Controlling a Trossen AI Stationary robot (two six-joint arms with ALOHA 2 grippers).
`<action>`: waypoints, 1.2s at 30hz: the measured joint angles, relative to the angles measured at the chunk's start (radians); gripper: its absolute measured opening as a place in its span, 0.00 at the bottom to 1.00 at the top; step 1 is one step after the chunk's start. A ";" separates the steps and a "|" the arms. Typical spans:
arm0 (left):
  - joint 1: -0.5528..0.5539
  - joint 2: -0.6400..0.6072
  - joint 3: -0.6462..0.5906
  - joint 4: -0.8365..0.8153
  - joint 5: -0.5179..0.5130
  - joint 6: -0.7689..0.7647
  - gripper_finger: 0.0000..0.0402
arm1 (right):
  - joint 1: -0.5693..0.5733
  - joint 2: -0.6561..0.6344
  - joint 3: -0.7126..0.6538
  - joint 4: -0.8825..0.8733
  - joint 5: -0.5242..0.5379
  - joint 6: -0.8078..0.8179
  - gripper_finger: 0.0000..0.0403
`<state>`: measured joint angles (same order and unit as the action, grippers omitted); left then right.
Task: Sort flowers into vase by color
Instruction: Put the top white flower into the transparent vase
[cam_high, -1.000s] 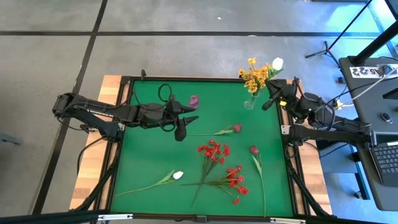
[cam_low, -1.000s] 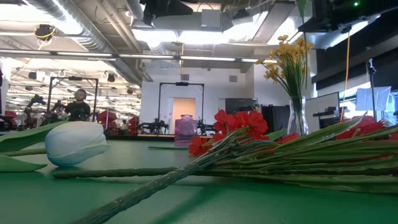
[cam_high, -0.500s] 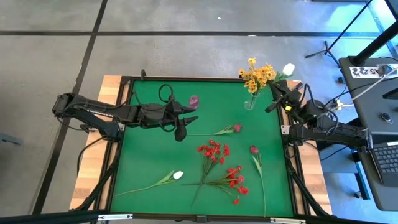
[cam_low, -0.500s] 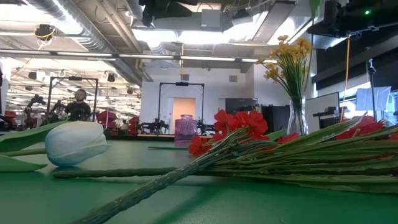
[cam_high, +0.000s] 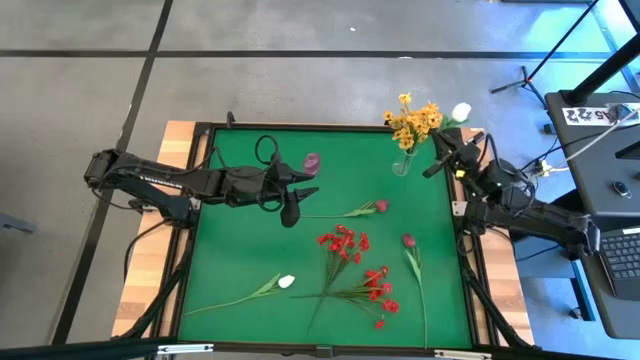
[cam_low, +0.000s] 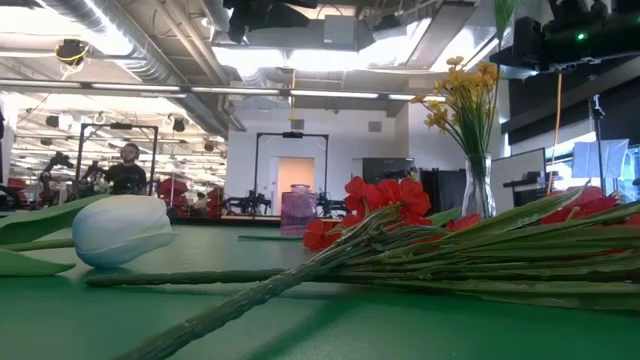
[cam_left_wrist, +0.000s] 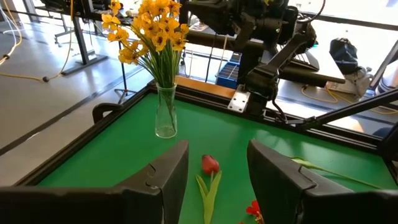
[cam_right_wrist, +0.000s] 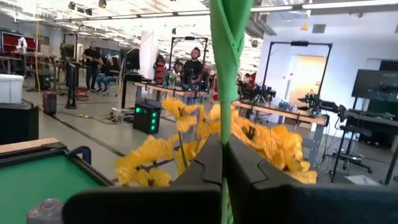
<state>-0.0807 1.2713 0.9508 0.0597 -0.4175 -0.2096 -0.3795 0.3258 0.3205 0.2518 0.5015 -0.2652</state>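
My right gripper (cam_high: 437, 160) hovers at the table's far right corner, beside the clear vase (cam_high: 402, 166) of yellow sprays (cam_high: 414, 121), and is shut on a white tulip (cam_high: 461, 111). My left gripper (cam_high: 291, 208) waits open over the table's middle left; in its wrist view the fingers (cam_left_wrist: 217, 167) frame a pink-red tulip (cam_left_wrist: 210, 165) lying flat. Red sprays (cam_high: 345, 242), a second red spray (cam_high: 379, 291), a dark tulip (cam_high: 408, 241) and another white tulip (cam_high: 286, 282) lie on the green mat. A purple vase (cam_high: 312, 162) stands at the far side. My right gripper pinches the white tulip's green stem (cam_right_wrist: 224, 134) between its two fingers. They come at it level, pointing toward the yellow sprays, and lie across the stem. The stem stands upright above the fingers, and the flower is lifted clear of the table.
The raised black rim (cam_high: 330, 127) frames the green mat. The loose flowers crowd the middle and near right of the mat; bare mat (cam_high: 230, 250) shows at the left. A stand and a desk (cam_high: 590, 110) are beyond the right edge. People stand far back in the room (cam_low: 127, 168).
My right gripper has carried the white tulip a little toward the table's right edge, so the blossom now sits farther from the yellow sprays. The left arm has kept still.
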 joint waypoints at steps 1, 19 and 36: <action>0.000 0.000 0.000 0.000 0.000 0.000 0.40 | -0.018 0.000 -0.005 0.000 -0.018 0.010 0.00; 0.001 0.000 0.000 0.000 0.000 0.002 0.40 | -0.185 0.208 -0.024 -0.088 -0.225 0.183 0.01; 0.011 0.004 0.000 -0.006 0.000 0.001 0.40 | -0.184 0.321 -0.024 -0.079 -0.201 0.264 0.05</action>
<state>-0.0692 1.2751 0.9510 0.0536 -0.4179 -0.2085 -0.5636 0.6467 0.2970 0.1727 0.3004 -0.0014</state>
